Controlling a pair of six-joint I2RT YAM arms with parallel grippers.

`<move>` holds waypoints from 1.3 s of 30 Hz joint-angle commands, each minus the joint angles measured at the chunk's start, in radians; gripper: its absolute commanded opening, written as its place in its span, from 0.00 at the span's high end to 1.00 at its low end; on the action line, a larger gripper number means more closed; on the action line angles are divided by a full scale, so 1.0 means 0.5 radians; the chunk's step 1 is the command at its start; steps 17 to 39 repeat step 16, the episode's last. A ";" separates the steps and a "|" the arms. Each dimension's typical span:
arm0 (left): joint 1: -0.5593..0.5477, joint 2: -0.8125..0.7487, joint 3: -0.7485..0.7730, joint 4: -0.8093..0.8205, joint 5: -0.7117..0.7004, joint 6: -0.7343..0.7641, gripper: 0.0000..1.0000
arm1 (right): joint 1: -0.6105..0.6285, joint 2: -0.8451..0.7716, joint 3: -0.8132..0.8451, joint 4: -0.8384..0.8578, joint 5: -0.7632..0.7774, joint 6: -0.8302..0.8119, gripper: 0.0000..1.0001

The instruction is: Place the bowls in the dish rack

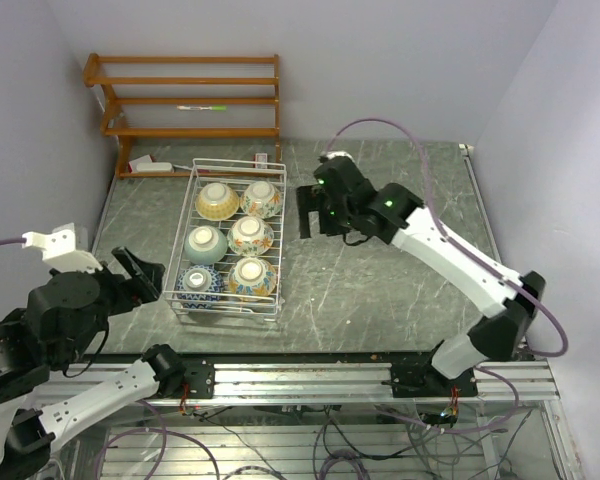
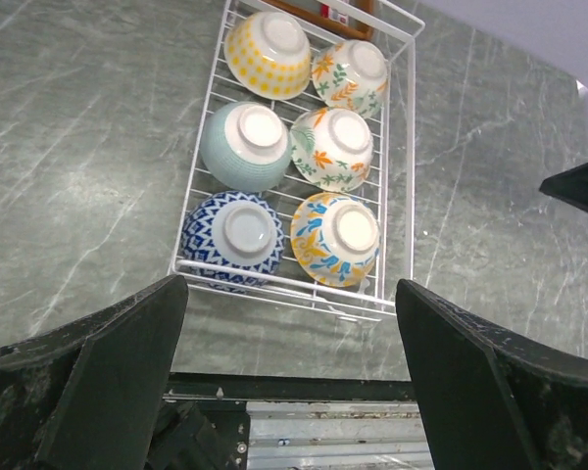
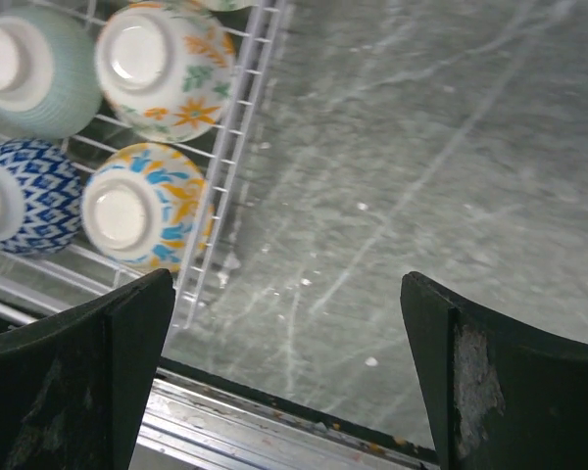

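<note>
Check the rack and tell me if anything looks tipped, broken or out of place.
Nothing stands out. The six bowls sit upside down in two rows of three inside the dish rack, none visibly cracked. The left gripper and right gripper are open and empty.

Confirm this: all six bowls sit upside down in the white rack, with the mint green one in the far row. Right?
Not quite. The mint green bowl is in the middle row of the dish rack, as the top view shows. The rest holds.
</note>
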 commanded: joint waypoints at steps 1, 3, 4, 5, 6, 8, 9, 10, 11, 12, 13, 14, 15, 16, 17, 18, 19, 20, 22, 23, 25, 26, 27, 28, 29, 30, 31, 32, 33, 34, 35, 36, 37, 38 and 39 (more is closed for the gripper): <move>-0.017 0.014 -0.063 0.261 0.111 0.103 0.01 | -0.068 -0.199 -0.129 -0.227 0.280 0.086 0.00; -0.019 0.026 -0.082 0.299 0.124 0.119 0.01 | -0.096 -0.283 -0.198 -0.257 0.317 0.113 0.00; -0.018 0.039 -0.086 0.311 0.136 0.131 0.01 | -0.110 -0.326 -0.237 -0.260 0.322 0.123 0.00; -0.016 0.063 -0.087 0.319 0.154 0.141 0.01 | -0.121 -0.378 -0.270 -0.262 0.328 0.144 0.00; -0.016 0.075 -0.087 0.326 0.166 0.151 0.01 | -0.130 -0.401 -0.302 -0.261 0.327 0.151 0.00; -0.018 0.118 -0.086 0.338 0.199 0.170 0.01 | -0.138 -0.476 -0.355 -0.253 0.326 0.175 0.00; -0.017 0.131 -0.083 0.345 0.209 0.173 0.01 | -0.142 -0.507 -0.377 -0.257 0.339 0.194 0.00; -0.016 0.141 -0.082 0.353 0.217 0.178 0.01 | -0.144 -0.532 -0.402 -0.252 0.346 0.202 0.00; -0.018 0.147 -0.082 0.359 0.223 0.182 0.01 | -0.150 -0.554 -0.421 -0.246 0.349 0.207 0.00; -0.016 0.148 -0.084 0.369 0.229 0.180 0.01 | -0.153 -0.571 -0.432 -0.245 0.352 0.214 0.00; -0.016 0.149 -0.084 0.376 0.234 0.178 0.01 | -0.155 -0.581 -0.442 -0.243 0.352 0.218 0.00; -0.018 0.146 -0.084 0.381 0.237 0.176 0.01 | -0.157 -0.585 -0.444 -0.246 0.349 0.218 0.00; -0.018 0.141 -0.084 0.381 0.238 0.173 0.01 | -0.158 -0.584 -0.445 -0.254 0.354 0.219 0.00; -0.016 0.135 -0.084 0.380 0.239 0.165 0.01 | -0.158 -0.580 -0.438 -0.272 0.364 0.226 0.00; -0.016 0.135 -0.084 0.380 0.239 0.165 0.01 | -0.158 -0.580 -0.438 -0.272 0.364 0.226 0.00; -0.016 0.135 -0.084 0.380 0.239 0.165 0.01 | -0.158 -0.580 -0.438 -0.272 0.364 0.226 0.00; -0.016 0.135 -0.084 0.380 0.239 0.165 0.01 | -0.158 -0.580 -0.438 -0.272 0.364 0.226 0.00; -0.016 0.135 -0.084 0.380 0.239 0.165 0.01 | -0.158 -0.580 -0.438 -0.272 0.364 0.226 0.00; -0.016 0.135 -0.084 0.380 0.239 0.165 0.01 | -0.158 -0.580 -0.438 -0.272 0.364 0.226 0.00; -0.016 0.135 -0.084 0.380 0.239 0.165 0.01 | -0.158 -0.580 -0.438 -0.272 0.364 0.226 0.00; -0.016 0.135 -0.084 0.380 0.239 0.165 0.01 | -0.158 -0.580 -0.438 -0.272 0.364 0.226 0.00; -0.016 0.135 -0.084 0.380 0.239 0.165 0.01 | -0.158 -0.580 -0.438 -0.272 0.364 0.226 0.00; -0.016 0.135 -0.084 0.380 0.239 0.165 0.01 | -0.158 -0.580 -0.438 -0.272 0.364 0.226 0.00; -0.016 0.135 -0.084 0.380 0.239 0.165 0.01 | -0.158 -0.580 -0.438 -0.272 0.364 0.226 0.00; -0.016 0.135 -0.084 0.380 0.239 0.165 0.01 | -0.158 -0.580 -0.438 -0.272 0.364 0.226 0.00; -0.016 0.135 -0.084 0.380 0.239 0.165 0.01 | -0.158 -0.580 -0.438 -0.272 0.364 0.226 0.00; -0.016 0.135 -0.084 0.380 0.239 0.165 0.01 | -0.158 -0.580 -0.438 -0.272 0.364 0.226 0.00; -0.016 0.135 -0.084 0.380 0.239 0.165 0.01 | -0.158 -0.580 -0.438 -0.272 0.364 0.226 0.00; -0.016 0.135 -0.084 0.380 0.239 0.165 0.01 | -0.158 -0.580 -0.438 -0.272 0.364 0.226 0.00; -0.016 0.135 -0.084 0.380 0.239 0.165 0.01 | -0.158 -0.580 -0.438 -0.272 0.364 0.226 0.00; -0.016 0.135 -0.084 0.380 0.239 0.165 0.01 | -0.158 -0.580 -0.438 -0.272 0.364 0.226 0.00; -0.016 0.135 -0.084 0.380 0.239 0.165 0.01 | -0.158 -0.580 -0.438 -0.272 0.364 0.226 0.00; -0.016 0.135 -0.084 0.380 0.239 0.165 0.01 | -0.158 -0.580 -0.438 -0.272 0.364 0.226 0.00; -0.016 0.135 -0.084 0.380 0.239 0.165 0.01 | -0.158 -0.580 -0.438 -0.272 0.364 0.226 0.00; -0.016 0.135 -0.084 0.380 0.239 0.165 0.01 | -0.158 -0.580 -0.438 -0.272 0.364 0.226 0.00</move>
